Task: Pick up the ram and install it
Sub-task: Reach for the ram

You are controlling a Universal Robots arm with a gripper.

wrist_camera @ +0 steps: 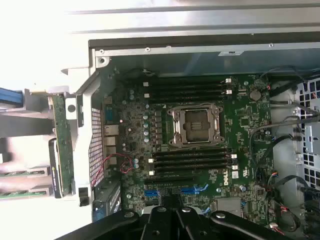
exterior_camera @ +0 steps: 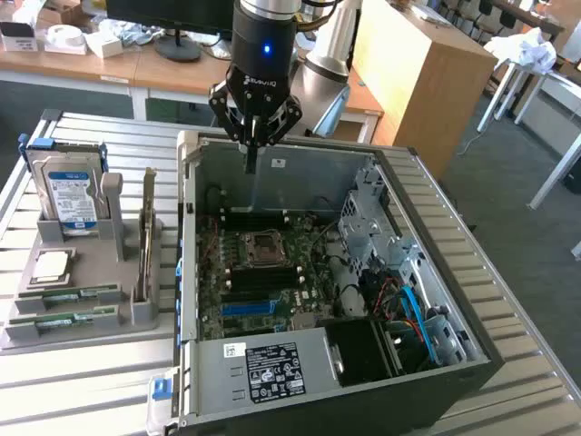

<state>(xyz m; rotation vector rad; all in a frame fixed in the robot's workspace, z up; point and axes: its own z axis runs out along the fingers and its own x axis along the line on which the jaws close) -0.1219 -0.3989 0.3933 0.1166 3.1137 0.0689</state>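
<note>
We see gripper (exterior_camera: 251, 156), fingers pressed together (holding nothing), above open computer case (exterior_camera: 313, 186), ram (exterior_camera: 71, 294) lying in grey holder (exterior_camera: 136, 313) at its nine o'clock, hard drive (exterior_camera: 73, 195) at ten.

I get even, bright room light in the exterior view; the computer case (exterior_camera: 300, 182) is somewhat darker only in its inner lower right corner. In the wrist view the table (wrist_camera: 30, 50) glares white.

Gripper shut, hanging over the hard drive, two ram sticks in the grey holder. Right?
No. The exterior view shows the shut gripper over the open computer case, not the hard drive. The two ram sticks do lie in the grey holder.
</note>
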